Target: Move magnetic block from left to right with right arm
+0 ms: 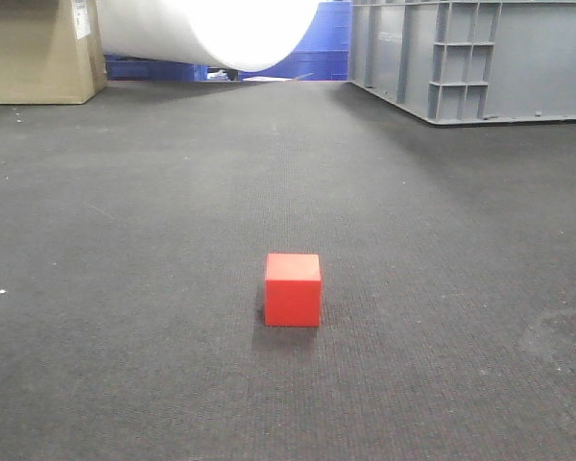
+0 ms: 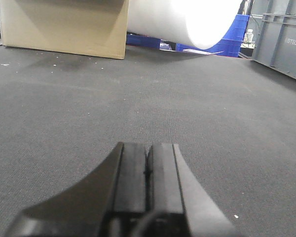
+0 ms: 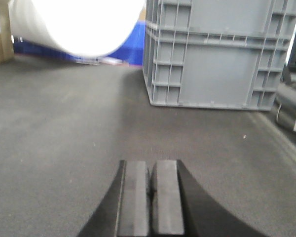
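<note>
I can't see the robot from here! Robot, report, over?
Left gripper shut, empty. Right gripper shut, empty. Red block alone on dark mat, untouched. Nothing near it.

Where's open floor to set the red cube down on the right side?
Bare dark mat lies right of the magnetic block, up to the grey crate. It is crowded only along the far edge: cardboard box, white roll, crate.

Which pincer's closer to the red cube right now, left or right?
Cannot tell. The red cube sits mid-floor in the front view only, with no pincer near it there. Left pincer and right pincer are both shut, and neither wrist view shows the cube.
</note>
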{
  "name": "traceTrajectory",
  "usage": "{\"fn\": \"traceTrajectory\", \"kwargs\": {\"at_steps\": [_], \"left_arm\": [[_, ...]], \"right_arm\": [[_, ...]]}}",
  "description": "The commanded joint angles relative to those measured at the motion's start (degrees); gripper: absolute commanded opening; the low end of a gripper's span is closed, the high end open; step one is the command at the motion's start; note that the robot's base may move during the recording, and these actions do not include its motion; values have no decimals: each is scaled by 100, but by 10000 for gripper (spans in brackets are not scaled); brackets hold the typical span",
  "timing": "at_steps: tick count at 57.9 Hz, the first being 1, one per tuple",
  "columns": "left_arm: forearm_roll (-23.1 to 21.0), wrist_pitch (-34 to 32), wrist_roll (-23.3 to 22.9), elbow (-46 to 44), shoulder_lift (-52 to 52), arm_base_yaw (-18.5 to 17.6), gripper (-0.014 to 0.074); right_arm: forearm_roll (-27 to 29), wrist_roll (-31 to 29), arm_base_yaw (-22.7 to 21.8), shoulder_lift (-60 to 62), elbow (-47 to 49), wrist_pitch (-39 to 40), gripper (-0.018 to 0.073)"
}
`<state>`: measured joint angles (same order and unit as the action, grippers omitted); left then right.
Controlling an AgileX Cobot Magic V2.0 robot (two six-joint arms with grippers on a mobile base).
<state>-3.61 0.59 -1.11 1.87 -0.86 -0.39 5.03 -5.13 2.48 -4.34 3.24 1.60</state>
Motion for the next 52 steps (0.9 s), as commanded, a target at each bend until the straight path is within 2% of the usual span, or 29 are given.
{"fn": "traceTrajectory", "kwargs": {"at_steps": [1,12,52], "left_arm": [[-39,-515,-21,48,-46,-43,-117],[-39,-515,-21,48,-46,-43,-117],[-39,-515,-21,48,-46,-43,-117]], "right_arm": [[-1,-46,-44,320,-44,524,60],[-1,128,-48,612,-504,540,60],[-1,151,-48,612,-498,511,60]]}}
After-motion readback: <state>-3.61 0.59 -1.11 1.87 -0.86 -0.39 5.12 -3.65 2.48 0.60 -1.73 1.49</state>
